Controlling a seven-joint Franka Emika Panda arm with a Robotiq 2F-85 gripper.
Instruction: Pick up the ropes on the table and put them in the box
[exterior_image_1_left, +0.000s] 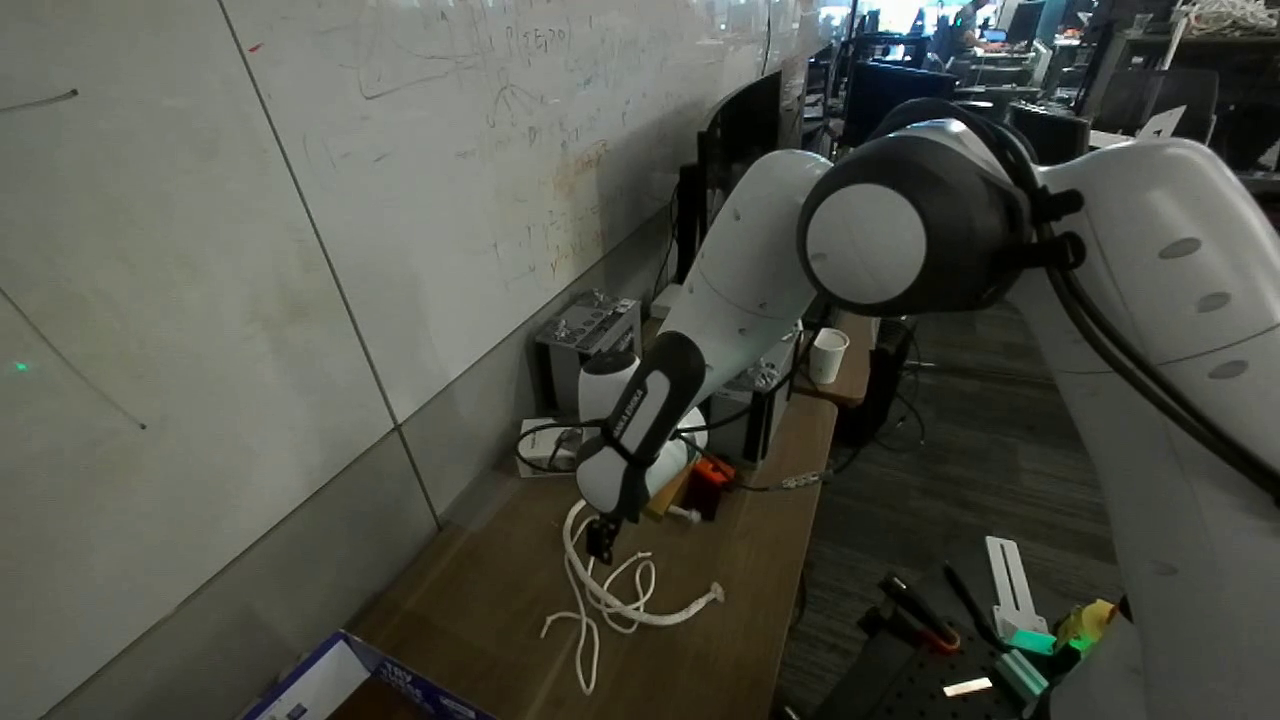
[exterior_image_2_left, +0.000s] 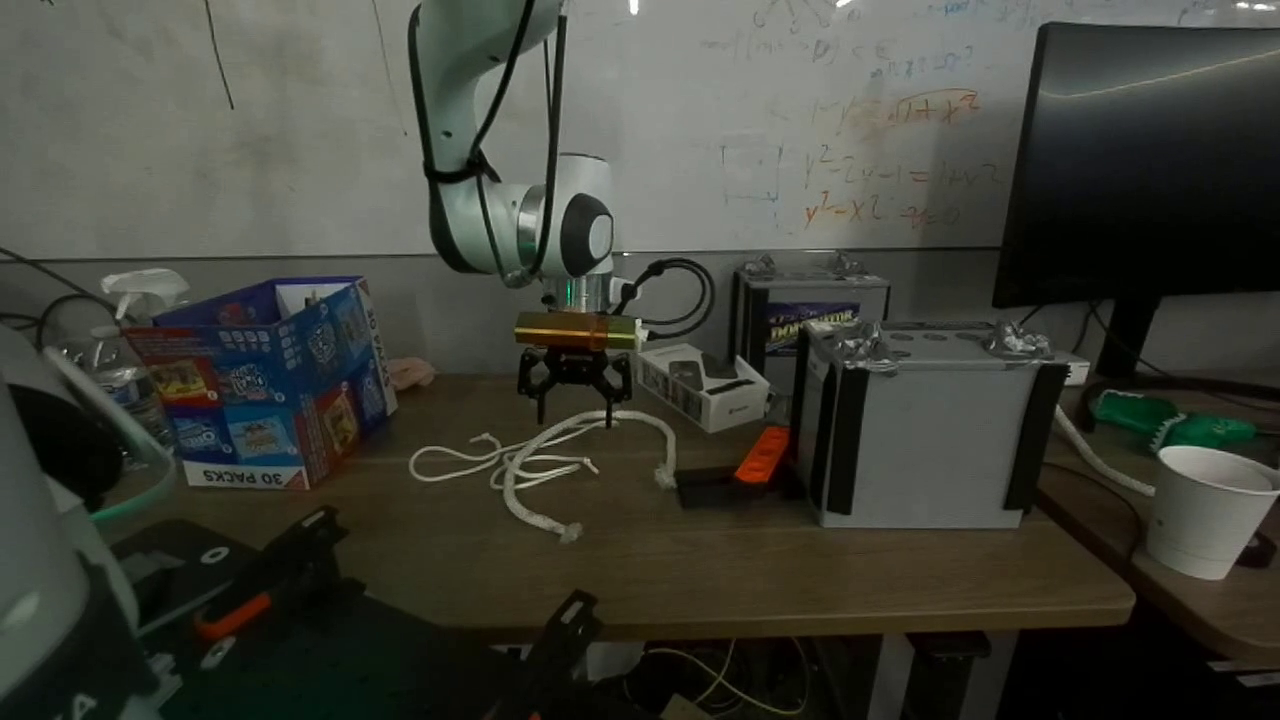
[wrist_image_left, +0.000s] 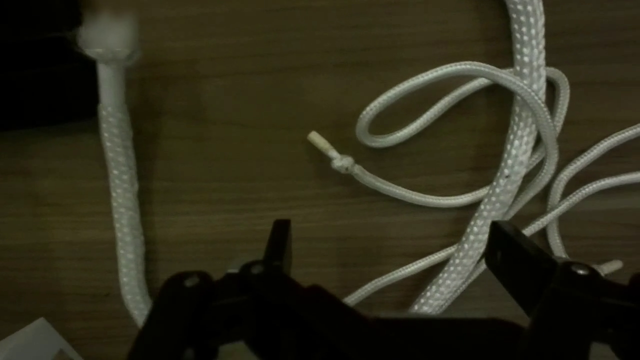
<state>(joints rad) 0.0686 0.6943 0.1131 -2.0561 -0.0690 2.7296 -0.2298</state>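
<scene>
White ropes (exterior_image_2_left: 512, 485), one thick and the rest thin, lie in loose loops on the brown wooden table (exterior_image_2_left: 750, 580). Over them my gripper (exterior_image_2_left: 575, 418) points down, its jaws wide apart with nothing held. In the wrist view the thick rope (wrist_image_left: 480, 230) crosses the gap of the gripper (wrist_image_left: 388, 225), close to the right-hand finger; contact cannot be told. Its lower stretch is hidden behind the gripper body. A blue printed box (exterior_image_2_left: 270, 400), open at the top, stands left of the ropes; an exterior view cuts off most of this box (exterior_image_1_left: 415, 685).
Right of the ropes are an orange-red object (exterior_image_2_left: 763, 455) on a black piece and a large grey case (exterior_image_2_left: 930, 430). Behind stands a small white carton (exterior_image_2_left: 715, 400). The whiteboard (exterior_image_2_left: 700, 210) rises along the table's back. Bottles (exterior_image_2_left: 125, 375) stand by the box.
</scene>
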